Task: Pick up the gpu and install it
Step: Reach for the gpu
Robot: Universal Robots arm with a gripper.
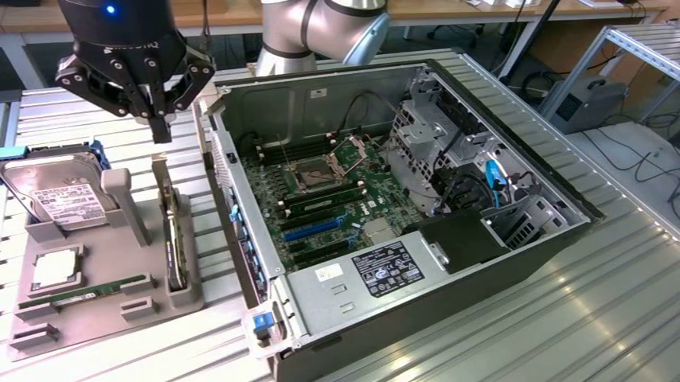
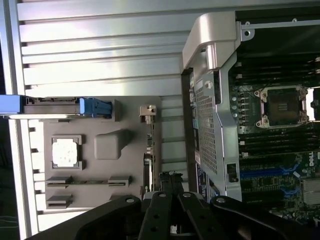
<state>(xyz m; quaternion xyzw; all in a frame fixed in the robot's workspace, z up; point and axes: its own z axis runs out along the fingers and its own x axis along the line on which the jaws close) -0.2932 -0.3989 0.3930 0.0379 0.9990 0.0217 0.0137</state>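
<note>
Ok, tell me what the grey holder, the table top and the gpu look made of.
The grey holder: matte, uniform grey, blocky moulded shapes, likely plastic. The table top: ribbed slats with bright streaky glare, apparently bare metal, perhaps aluminium. The gpu: edge-on, dark board with a shiny silver edge, seemingly circuit board plus metal.

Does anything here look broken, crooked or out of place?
Nothing looks broken or spilled. The computer case lies open on its side and its processor socket sits empty, which seems deliberate: the parts stand tidy in the gray holder, the gpu on edge near the hand.
</note>
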